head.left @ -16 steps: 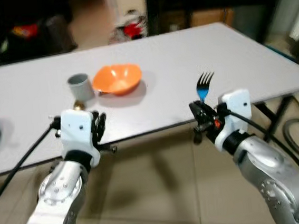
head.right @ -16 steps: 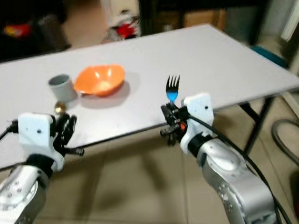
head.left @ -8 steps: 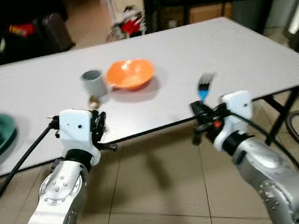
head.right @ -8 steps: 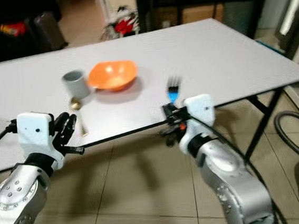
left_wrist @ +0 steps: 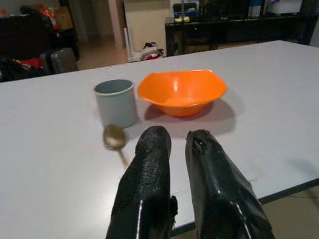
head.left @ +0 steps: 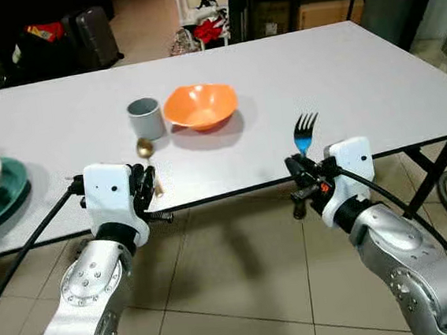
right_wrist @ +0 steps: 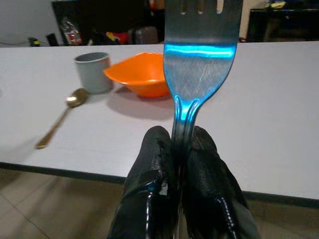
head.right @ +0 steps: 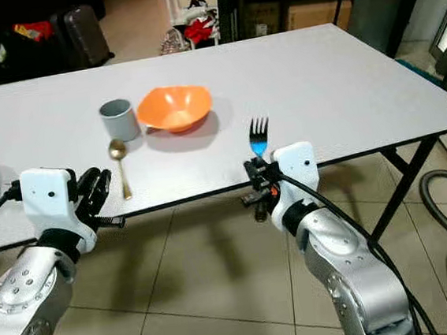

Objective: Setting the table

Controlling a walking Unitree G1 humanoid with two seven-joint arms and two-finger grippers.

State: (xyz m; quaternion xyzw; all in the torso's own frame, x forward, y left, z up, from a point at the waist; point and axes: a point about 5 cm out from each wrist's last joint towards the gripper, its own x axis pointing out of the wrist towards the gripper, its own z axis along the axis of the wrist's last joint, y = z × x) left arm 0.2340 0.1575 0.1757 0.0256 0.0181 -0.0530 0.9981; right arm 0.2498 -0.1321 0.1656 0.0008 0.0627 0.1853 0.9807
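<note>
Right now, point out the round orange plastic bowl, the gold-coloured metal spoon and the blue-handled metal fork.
Round orange plastic bowl [head.right: 174,109], right eye view, inner wall.
Gold-coloured metal spoon [head.right: 116,150], right eye view, its scoop.
Blue-handled metal fork [right_wrist: 199,45], right wrist view, flat neck below the tines.

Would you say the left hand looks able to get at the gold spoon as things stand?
Probably yes: the left hand is empty, and the spoon lies on bare table just ahead.
</note>
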